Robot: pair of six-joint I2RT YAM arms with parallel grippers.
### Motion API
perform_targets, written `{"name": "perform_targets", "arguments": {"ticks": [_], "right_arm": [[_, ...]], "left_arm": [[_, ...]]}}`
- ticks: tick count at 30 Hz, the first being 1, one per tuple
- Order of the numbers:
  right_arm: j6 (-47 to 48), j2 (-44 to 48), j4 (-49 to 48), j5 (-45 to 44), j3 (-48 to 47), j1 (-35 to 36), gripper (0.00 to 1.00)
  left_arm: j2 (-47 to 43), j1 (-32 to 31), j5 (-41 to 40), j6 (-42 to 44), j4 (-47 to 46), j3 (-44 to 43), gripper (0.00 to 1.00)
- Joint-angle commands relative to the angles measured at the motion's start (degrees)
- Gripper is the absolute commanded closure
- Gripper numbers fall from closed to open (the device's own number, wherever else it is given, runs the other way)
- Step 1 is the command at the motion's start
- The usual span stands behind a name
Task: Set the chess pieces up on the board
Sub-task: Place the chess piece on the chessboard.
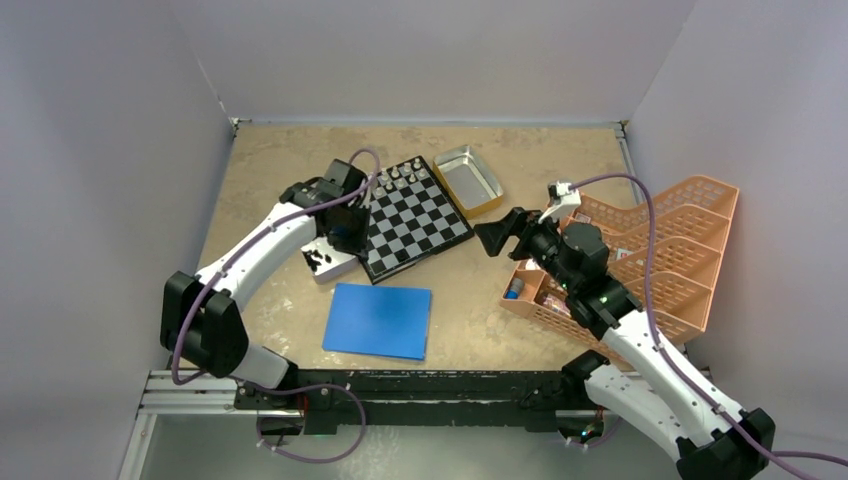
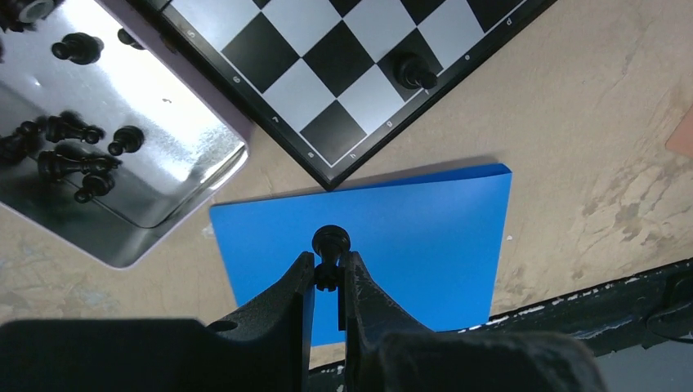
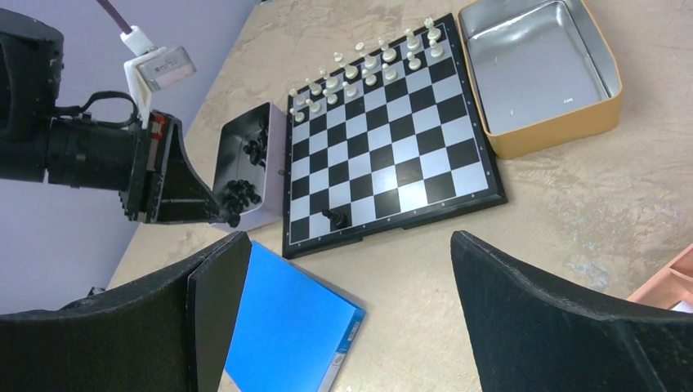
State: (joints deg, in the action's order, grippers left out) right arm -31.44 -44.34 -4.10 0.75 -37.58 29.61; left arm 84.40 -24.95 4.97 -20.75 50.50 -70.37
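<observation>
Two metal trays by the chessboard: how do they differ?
The pale-sided metal tray holds loose black chess pieces; the gold-sided metal tray is empty. The pale-sided one sits at the left near corner of the chequered board, the gold-sided one beside its far right corner. Both are shiny, shallow rectangles.
</observation>
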Motion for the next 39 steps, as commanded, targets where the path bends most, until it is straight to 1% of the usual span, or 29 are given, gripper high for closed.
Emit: {"name": "perform_targets", "arguments": {"ticks": [1, 6, 12, 21, 28, 39], "right_arm": [[0.96, 0.97, -0.25, -2.28, -3.21, -0.09, 0.05], [1.12, 2.06, 0.35, -2.91, -3.91, -0.08, 0.05], [1.53, 3.06, 1.29, -3.55, -3.90, -0.15, 0.05], [1.87, 4.52, 2.10, -4.55, -3.52, -0.09, 0.05], [1.93, 4.79, 1.95, -4.56, -3.78, -0.08, 0.05], [1.61, 4.96, 1.62, -3.93, -3.87, -0.15, 0.05]], "left_arm": [[1.28, -4.00, -4.49, -3.06, 0.15, -0.10, 0.95], [5.39, -7.43, -4.88, -4.02, -1.27, 0.13, 0.95], [9.68, -8.86, -7.07, -3.99, -3.64, 0.16, 0.95], [13.27, -8.79, -11.39, -4.90, -6.00, -0.03, 0.93], [15.49, -8.69, -11.70, -4.75, -6.48, -1.71, 0.93], [16.55, -7.89, -11.83, -4.74, -7.42, -2.94, 0.92]]}}
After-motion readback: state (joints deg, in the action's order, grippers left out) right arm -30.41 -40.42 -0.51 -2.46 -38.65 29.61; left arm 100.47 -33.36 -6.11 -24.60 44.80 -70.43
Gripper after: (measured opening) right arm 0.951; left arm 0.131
